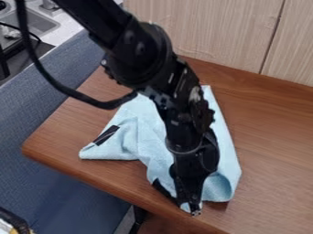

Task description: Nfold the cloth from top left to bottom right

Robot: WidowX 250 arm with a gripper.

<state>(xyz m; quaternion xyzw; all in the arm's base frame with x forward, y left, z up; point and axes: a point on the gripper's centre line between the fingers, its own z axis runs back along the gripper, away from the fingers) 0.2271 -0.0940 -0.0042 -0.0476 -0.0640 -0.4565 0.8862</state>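
A: End effector [194, 211] status?
B: Low centre of view, pointing down near the front edge of the tabletop [266, 132]. Can't tell how far open.
A: Got hold of anything?
B: Can't confirm. Tip is right at the lower end of the light blue cloth [143, 132], with a scrap of blue just beside it. Grip on it: unclear.
A: Cloth position?
B: On the wood, under and either side of the arm [147, 59]. Rumpled, not flat. Left corner sticks out toward the tabletop's left edge, dark strip [107, 135] on it. Lower right part curls up into a rounded fold.
A: Around it?
B: Black cable [67, 91] loops left of the arm. Pale wood panels [226, 32] behind, sink [36, 23] upper left.
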